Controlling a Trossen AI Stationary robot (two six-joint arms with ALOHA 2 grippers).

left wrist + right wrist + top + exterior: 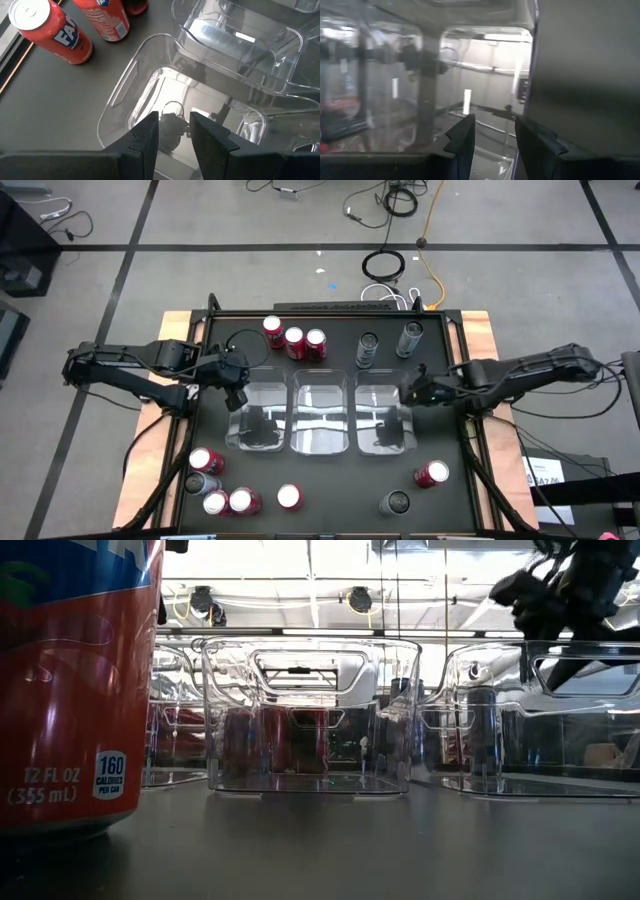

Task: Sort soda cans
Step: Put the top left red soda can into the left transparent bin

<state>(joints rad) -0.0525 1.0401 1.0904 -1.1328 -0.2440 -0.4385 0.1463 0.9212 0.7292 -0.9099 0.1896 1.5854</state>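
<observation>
The left end effector [238,395] hangs over the rear rim of the leftmost of three clear rectangular plastic bins [322,418] on the dark surface [330,480], fingers slightly apart, holding nothing. Behind the bins stand three red cylindrical soda cans [295,340] and two grey ones [388,345]; more cans [222,485] sit in front. The right end effector [413,393] hovers at the rightmost bin's rim, narrowly open and empty.

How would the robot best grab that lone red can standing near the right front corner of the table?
Probably from straight above, jaws closing across the middle of its round body. The lone red can appears to stand upright, its silver end facing up, so the curved wall is the only graspable width. The right gripper is the nearer one.
</observation>
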